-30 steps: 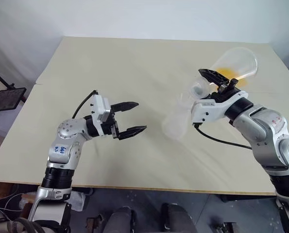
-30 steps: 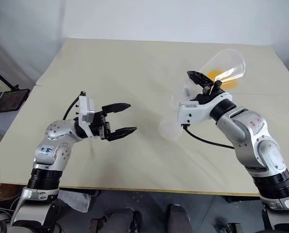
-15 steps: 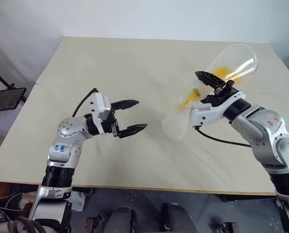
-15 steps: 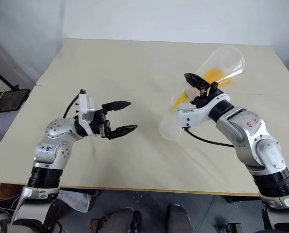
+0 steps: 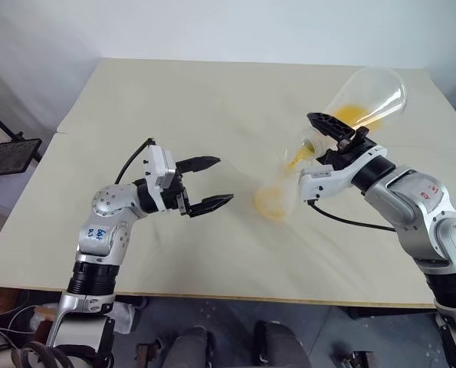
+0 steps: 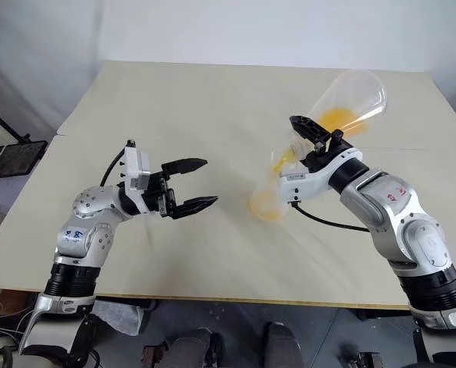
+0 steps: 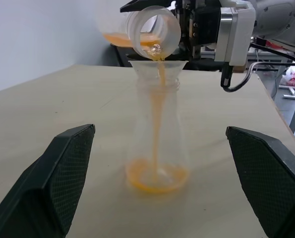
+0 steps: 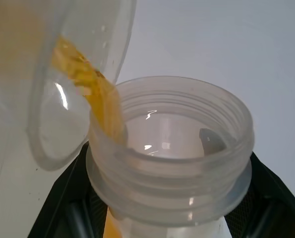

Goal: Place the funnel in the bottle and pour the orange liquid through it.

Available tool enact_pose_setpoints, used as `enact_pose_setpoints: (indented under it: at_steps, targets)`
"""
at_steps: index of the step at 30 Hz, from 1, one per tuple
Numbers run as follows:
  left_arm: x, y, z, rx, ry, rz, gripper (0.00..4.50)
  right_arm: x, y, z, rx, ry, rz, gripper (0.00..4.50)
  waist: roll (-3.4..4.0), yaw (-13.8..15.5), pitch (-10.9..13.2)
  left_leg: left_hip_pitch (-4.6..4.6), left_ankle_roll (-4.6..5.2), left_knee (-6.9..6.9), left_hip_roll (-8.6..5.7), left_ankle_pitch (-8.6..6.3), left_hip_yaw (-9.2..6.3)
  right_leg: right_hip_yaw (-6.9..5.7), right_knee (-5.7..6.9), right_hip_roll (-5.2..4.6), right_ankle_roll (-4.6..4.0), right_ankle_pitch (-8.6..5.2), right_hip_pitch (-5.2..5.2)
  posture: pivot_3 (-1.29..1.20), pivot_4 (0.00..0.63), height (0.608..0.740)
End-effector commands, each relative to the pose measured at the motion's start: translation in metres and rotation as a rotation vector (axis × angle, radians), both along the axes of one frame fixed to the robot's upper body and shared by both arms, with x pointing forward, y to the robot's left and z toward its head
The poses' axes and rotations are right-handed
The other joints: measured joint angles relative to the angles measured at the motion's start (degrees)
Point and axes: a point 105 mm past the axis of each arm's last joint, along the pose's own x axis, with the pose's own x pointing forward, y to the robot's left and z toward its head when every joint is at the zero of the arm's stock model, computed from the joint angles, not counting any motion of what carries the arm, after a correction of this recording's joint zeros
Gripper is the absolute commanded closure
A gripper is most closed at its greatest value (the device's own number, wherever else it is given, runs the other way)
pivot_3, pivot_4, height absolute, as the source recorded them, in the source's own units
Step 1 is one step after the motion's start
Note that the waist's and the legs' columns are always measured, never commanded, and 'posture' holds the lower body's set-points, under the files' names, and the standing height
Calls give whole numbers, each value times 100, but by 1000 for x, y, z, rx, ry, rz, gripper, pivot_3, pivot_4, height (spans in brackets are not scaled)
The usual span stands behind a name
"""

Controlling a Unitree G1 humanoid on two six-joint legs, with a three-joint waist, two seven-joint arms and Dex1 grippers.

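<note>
The right tool (image 5: 329, 139) is clamped shut on the neck of a large clear flask (image 5: 369, 100), which it holds tipped over with its wide base raised and its mouth pointing down toward the robot's left. Some orange liquid (image 5: 350, 115) pools in the lower side of the tilted flask, and a thin stream runs from its mouth.

The stream falls into the funnel (image 7: 157, 66), which sits in the neck of the bottle (image 7: 157, 139). The bottle stands upright on the pale worktop (image 5: 212, 100), just beside the right tool and below the flask's mouth. In the left wrist view the liquid drops as a narrow column down through the bottle and spreads in a shallow orange layer across its base.

The left tool (image 5: 205, 184) hangs above the worktop with its two black fingers (image 7: 68, 163) spread wide and nothing between them. It points toward the bottle but stays apart from it, with bare worktop between the fingertips and the glass.

At the far left edge, beyond the worktop, a dark tablet-like object (image 5: 9, 157) sits on a stand.
</note>
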Motion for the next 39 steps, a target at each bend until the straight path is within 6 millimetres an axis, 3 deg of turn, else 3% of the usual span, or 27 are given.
enact_pose_setpoints:
  at_steps: [1, 39]
  targets:
    - [-2, -3, 7, -8, -31, -9, 0, -5, -7, 23, 7, -91, -12, 2037, 0, 0, 0, 0, 0, 0, 0, 0, 0, 0, 0, 0, 0, 0, 0, 0, 150, 740]
    - [-2, -3, 1, -32, -28, -15, 0, -4, -16, 25, -55, -131, -32, 2037, 0, -1, 0, 0, 0, 7, 0, 0, 0, 1, 4, 0, 0, 0, 1, 0, 150, 740]
